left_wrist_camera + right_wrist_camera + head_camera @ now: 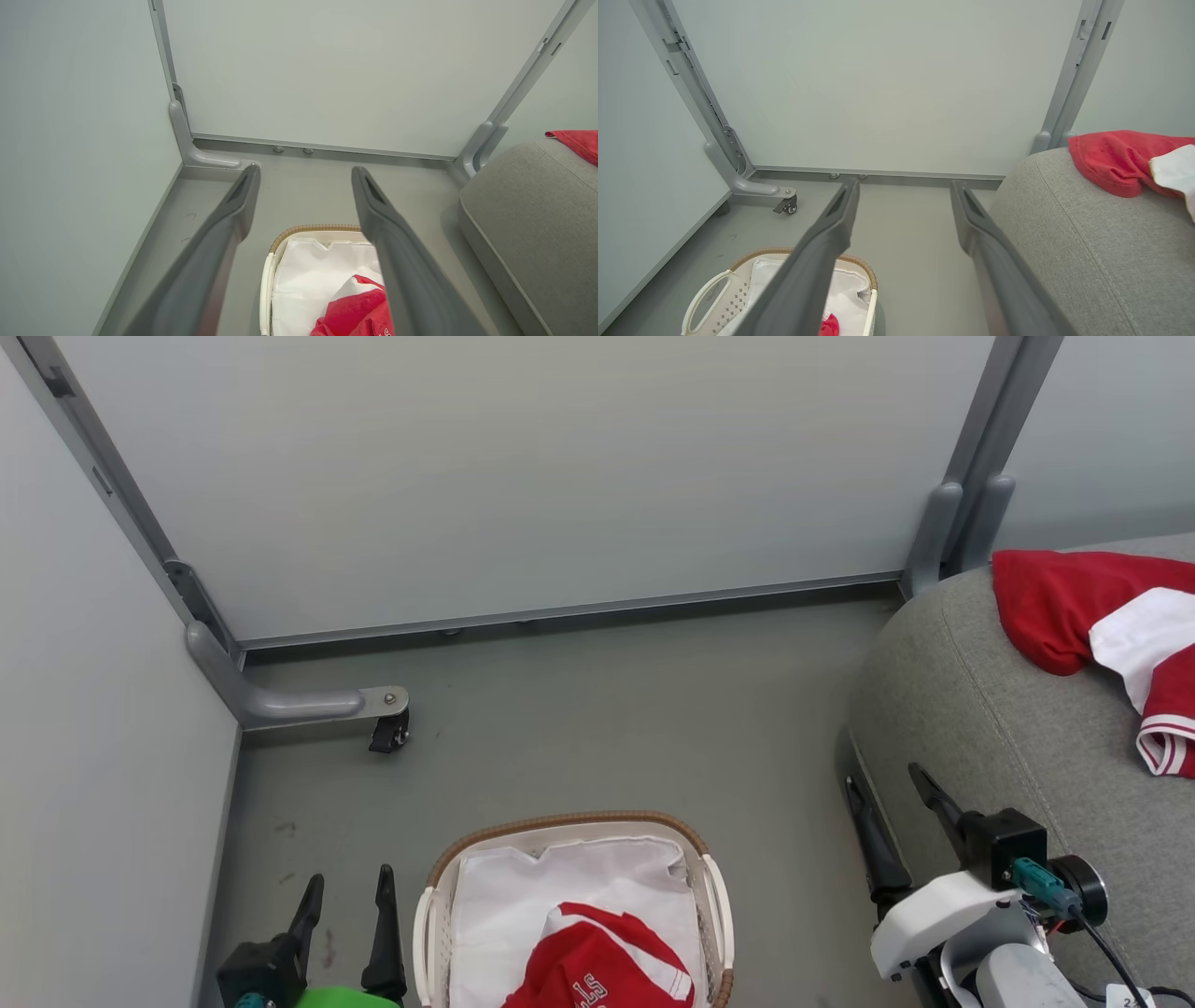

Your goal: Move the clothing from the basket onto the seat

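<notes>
One red lettered jersey (597, 963) lies in the basket (569, 821) on white lining (523, 896), another red-and-white garment (1055, 602) on the grey sofa (980, 728) right of it; left gripper (350, 879) and right gripper (882, 777) flank the basket, both splayed, empty.

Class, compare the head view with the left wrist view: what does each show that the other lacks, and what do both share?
Head view: the right gripper, a caster, and the white panel and striped trim of the red garment on the seat. Left wrist view: the left gripper close up, fingers spread. Both: the seat, the basket holding a second red garment, the grey floor.
</notes>
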